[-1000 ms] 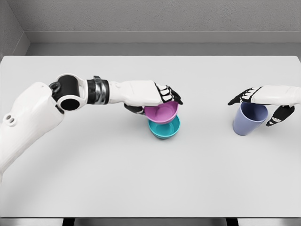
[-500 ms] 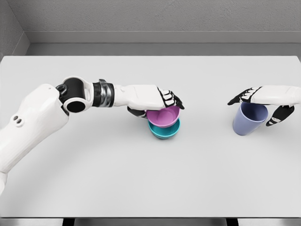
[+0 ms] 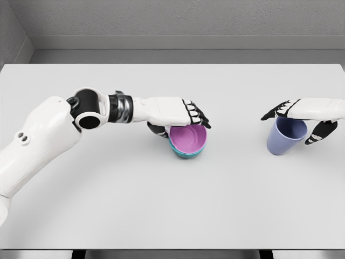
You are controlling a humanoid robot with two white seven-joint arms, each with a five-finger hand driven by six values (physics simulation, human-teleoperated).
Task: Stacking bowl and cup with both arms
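A pink bowl (image 3: 188, 138) sits nested inside a teal bowl (image 3: 187, 153) near the middle of the grey table (image 3: 161, 205). My left hand (image 3: 180, 121) grips the pink bowl's far-left rim, fingers over the edge and thumb below. At the right, a lavender cup (image 3: 284, 136) stands upright, and my right hand (image 3: 302, 125) is open around its rim, fingers across the top and thumb clear of the right side.
The table's front edge runs along the bottom of the view, and a grey wall stands behind its far edge. My left arm (image 3: 48, 135) stretches across the table's left half.
My left hand has lowered the pink bowl into the teal bowl, so only a thin teal rim shows now. The right hand and cup have not moved.
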